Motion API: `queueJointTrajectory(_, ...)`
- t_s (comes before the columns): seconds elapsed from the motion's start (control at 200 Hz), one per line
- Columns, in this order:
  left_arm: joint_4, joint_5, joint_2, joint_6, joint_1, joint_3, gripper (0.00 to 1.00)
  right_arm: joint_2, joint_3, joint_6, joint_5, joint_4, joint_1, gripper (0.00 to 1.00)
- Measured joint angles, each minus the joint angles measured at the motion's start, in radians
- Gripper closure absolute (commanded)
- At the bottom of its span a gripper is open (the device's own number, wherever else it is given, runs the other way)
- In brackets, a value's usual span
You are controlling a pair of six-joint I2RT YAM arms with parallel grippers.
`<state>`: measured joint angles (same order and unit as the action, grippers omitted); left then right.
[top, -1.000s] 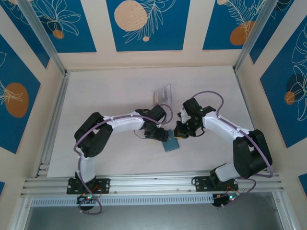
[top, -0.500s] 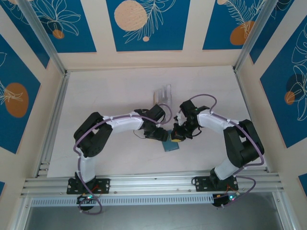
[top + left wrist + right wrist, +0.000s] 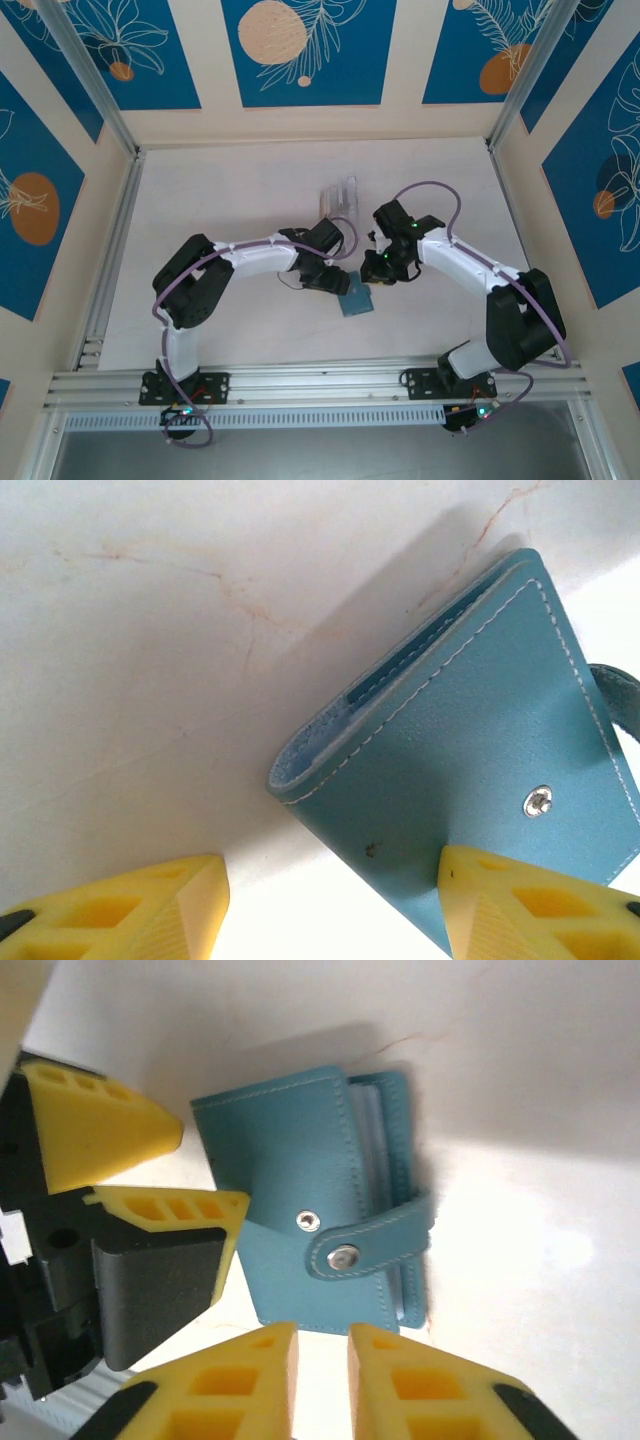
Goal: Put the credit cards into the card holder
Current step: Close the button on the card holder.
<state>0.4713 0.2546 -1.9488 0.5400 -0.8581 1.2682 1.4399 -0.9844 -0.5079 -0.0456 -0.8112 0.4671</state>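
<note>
1. The card holder (image 3: 355,303) lies flat on the pale surface (image 3: 230,200), between the two tools and well apart from the clear rack (image 3: 340,195) farther back.
2. It is folded shut: its strap (image 3: 385,1240) wraps over the cover but is not fastened on the snap (image 3: 345,1257).
3. Pale layers show between the covers along one edge. I cannot tell whether they are cards or pockets.
4. The left tool (image 3: 330,865) is spread wide and holds nothing. One finger (image 3: 540,900) rests against the holder's cover, and the other sits over bare surface.
5. The right tool (image 3: 321,1330) is narrow, its fingers nearly together with nothing between them, and it sits just beside the holder's edge.
</note>
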Motion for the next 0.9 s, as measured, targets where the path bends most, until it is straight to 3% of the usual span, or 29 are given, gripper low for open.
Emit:
queueJointTrajectory(0.135,-0.006,0.0,0.003,0.0,0.0,-0.005,0.41,0.0,-0.01,-0.017,0.042,-0.032,0.0,0.53)
queueJointTrajectory(0.355,-0.02,0.003,0.008,0.0,0.002,-0.017,0.41,0.056,-0.089,-0.024,0.099,-0.069,0.085,0.49)
queueJointTrajectory(0.595,-0.029,0.007,0.011,0.001,0.004,-0.025,0.41,0.18,-0.12,-0.044,0.165,-0.097,0.147,0.52)
queueJointTrajectory(0.9,-0.033,0.011,0.012,0.003,0.006,-0.027,0.41,0.202,-0.149,-0.059,0.272,-0.135,0.174,0.7)
